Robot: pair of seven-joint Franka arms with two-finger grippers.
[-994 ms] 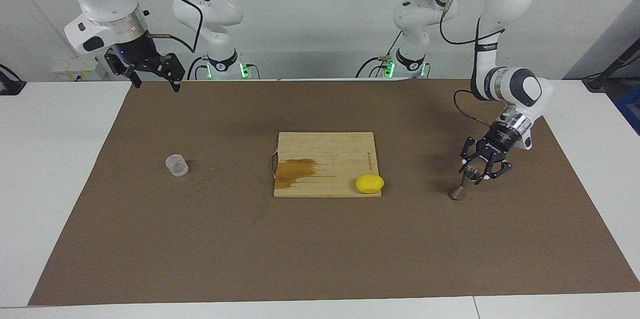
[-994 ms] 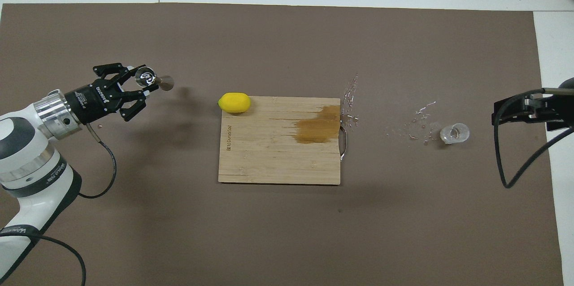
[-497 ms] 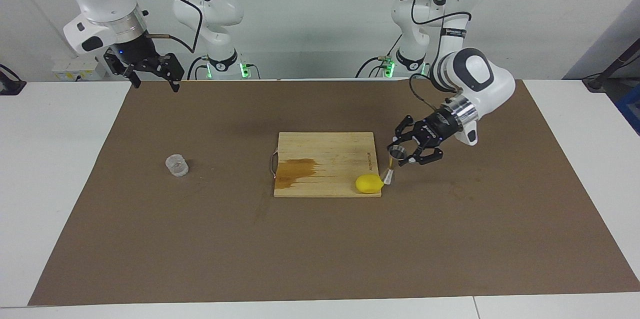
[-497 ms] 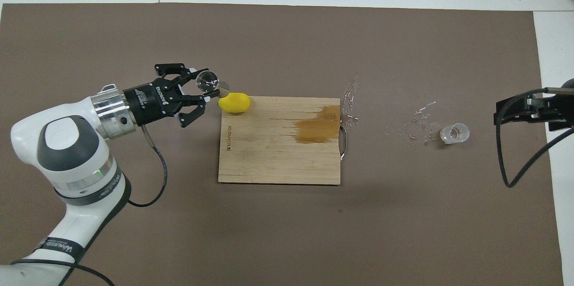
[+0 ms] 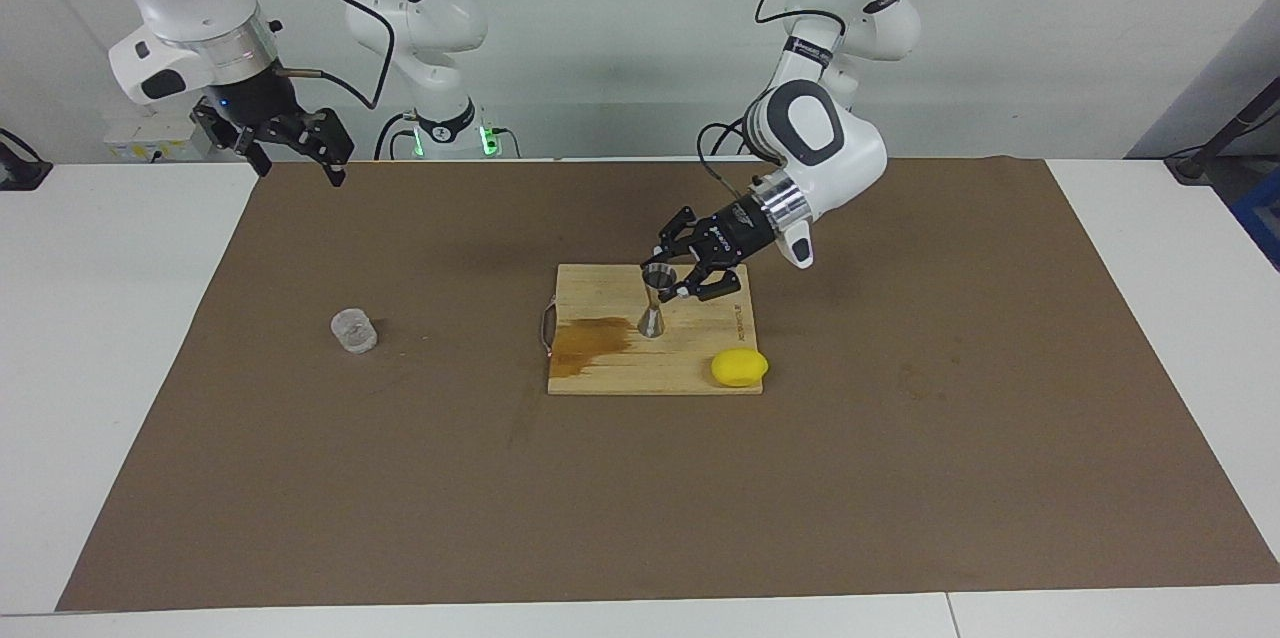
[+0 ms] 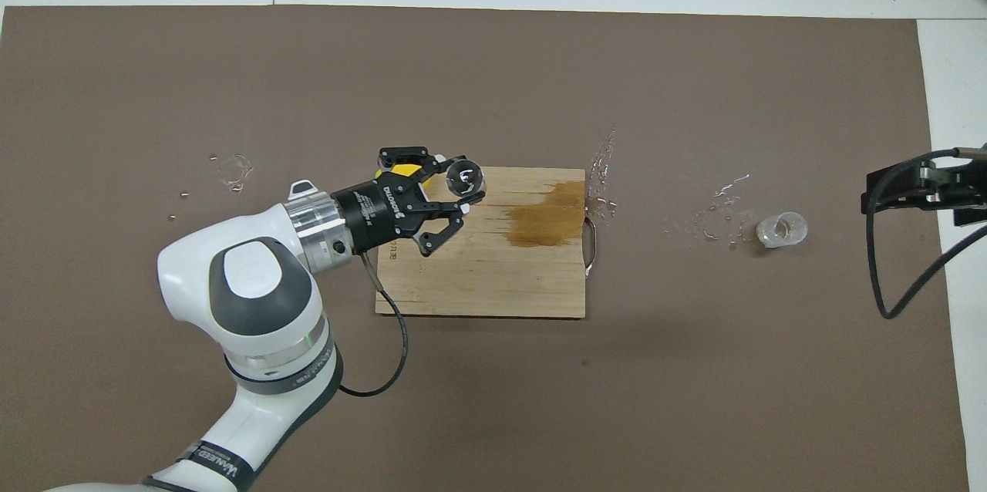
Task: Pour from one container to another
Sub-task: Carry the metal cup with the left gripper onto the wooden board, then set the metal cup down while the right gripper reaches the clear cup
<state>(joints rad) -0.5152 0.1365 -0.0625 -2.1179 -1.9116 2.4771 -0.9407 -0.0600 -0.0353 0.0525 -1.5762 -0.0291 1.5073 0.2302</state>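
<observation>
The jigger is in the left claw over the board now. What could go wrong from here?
1. The left claw grips the jigger only at its top cone, slightly tilted, so it may tip when set on the cutting board.
2. The board has a wet stain, so the jigger could slide.
3. The clear cup stands far away, and the right claw waits high above the mat's side edge.

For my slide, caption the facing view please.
Left gripper holds steel jigger over cutting board; clear cup waits; right gripper idle.
</observation>
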